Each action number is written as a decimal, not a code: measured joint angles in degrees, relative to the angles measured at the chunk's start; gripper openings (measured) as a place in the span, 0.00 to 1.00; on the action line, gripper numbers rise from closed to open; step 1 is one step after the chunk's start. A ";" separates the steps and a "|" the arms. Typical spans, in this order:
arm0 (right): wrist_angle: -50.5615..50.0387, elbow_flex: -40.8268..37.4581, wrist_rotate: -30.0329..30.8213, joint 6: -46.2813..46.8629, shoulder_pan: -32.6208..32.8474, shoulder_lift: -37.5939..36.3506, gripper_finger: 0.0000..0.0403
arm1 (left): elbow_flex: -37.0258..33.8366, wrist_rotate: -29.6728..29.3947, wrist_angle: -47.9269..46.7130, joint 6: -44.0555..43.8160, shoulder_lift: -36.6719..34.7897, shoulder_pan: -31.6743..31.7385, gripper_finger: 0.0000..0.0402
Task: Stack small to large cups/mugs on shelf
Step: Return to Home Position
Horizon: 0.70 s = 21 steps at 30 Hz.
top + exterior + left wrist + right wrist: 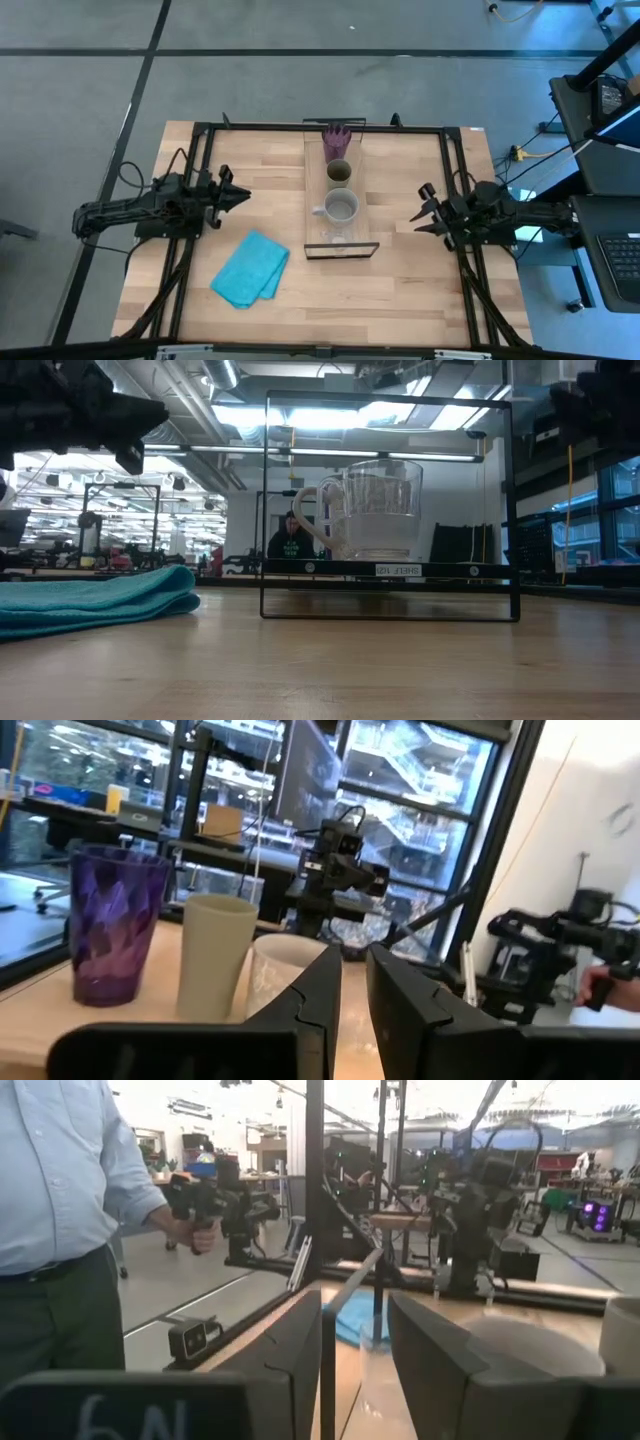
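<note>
On the shelf (313,196): purple tumbler (336,142), olive cup (339,172), grey mug (341,208), clear glass (339,238) in one size-ordered row | left gripper (240,196), right gripper (423,208) flank shelf, slightly parted, empty | step: stacking looks complete; next: arms hold clear

Left gripper (240,197) and right gripper (422,211) hover apart, fingers slightly parted.

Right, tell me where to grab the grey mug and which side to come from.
Take the grey mug by its rim wall on the side away from the handle, probably with the right gripper. The handle points toward the left gripper, and cups stand close along the shelf, so come from above on the right.
</note>
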 joint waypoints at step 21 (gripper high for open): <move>-3.41 -1.46 2.54 -4.39 0.00 0.22 0.30 | 0.02 -2.50 -9.68 1.98 0.55 0.00 0.12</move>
